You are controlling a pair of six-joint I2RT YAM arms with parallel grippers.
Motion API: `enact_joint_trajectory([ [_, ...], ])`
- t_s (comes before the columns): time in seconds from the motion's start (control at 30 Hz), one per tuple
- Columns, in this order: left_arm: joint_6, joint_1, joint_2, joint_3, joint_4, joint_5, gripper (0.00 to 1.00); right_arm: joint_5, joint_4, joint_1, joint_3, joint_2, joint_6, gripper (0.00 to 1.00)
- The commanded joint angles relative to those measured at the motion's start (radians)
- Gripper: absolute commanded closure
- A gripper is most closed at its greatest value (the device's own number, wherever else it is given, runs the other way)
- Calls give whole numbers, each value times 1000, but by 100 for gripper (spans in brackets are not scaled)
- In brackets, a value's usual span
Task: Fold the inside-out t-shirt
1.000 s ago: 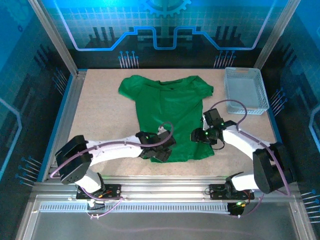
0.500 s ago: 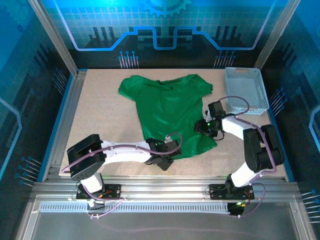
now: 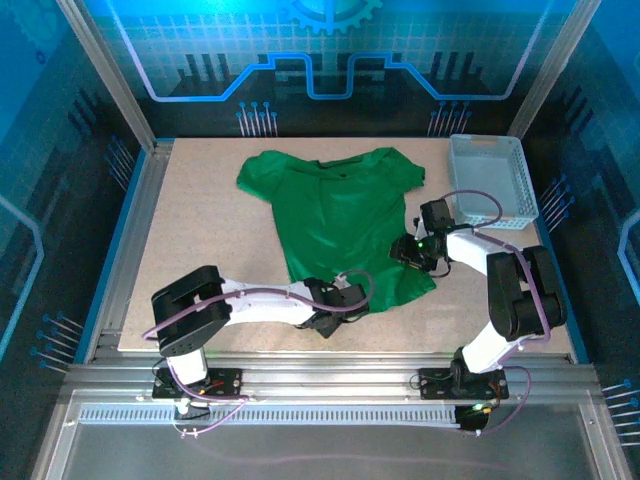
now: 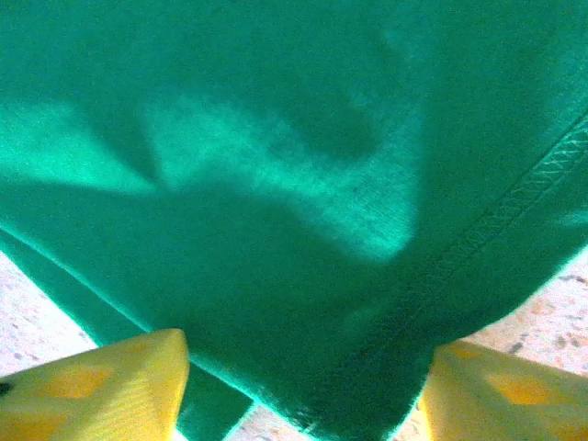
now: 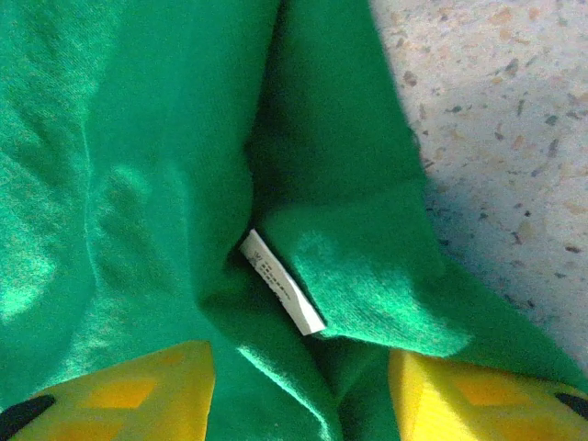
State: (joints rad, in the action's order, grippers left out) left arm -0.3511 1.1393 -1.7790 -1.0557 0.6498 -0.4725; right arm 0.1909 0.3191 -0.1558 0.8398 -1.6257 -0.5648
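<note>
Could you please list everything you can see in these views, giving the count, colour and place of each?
t-shirt: one, bright green, spread on the middle of the table, collar toward the far side.
label: one, white, at a seam fold near the t-shirt's right edge.
basket: one, white mesh, far right corner of the table.
table: one, speckled beige, inside a metal frame.
left arm: one, white and black, reaching in low from the near left.
right arm: one, white and black, bent at the near right.
left gripper: one, yellow fingers, jaws apart astride the t-shirt's near hem.
right gripper: one, yellow fingers, jaws apart over the t-shirt's right edge, just short of the label.
</note>
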Motion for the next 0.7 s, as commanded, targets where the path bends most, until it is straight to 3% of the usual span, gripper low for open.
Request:
enact_joint_trajectory([
  [0.0,1,2,-22,-38,18,-76,45,13,-13,14,12,-2,12,46],
  [0.23,1,-10,-1,-59,-11,-98,79,1,8,15,2,73,30,43],
  [0.5,14,-28,46,-53,-60,-52,100,-8,33,14,-29,180,57,41],
  [0.67,-3,-63,104,-41,-102,3,100,22,6,6,-99,313,72,39],
])
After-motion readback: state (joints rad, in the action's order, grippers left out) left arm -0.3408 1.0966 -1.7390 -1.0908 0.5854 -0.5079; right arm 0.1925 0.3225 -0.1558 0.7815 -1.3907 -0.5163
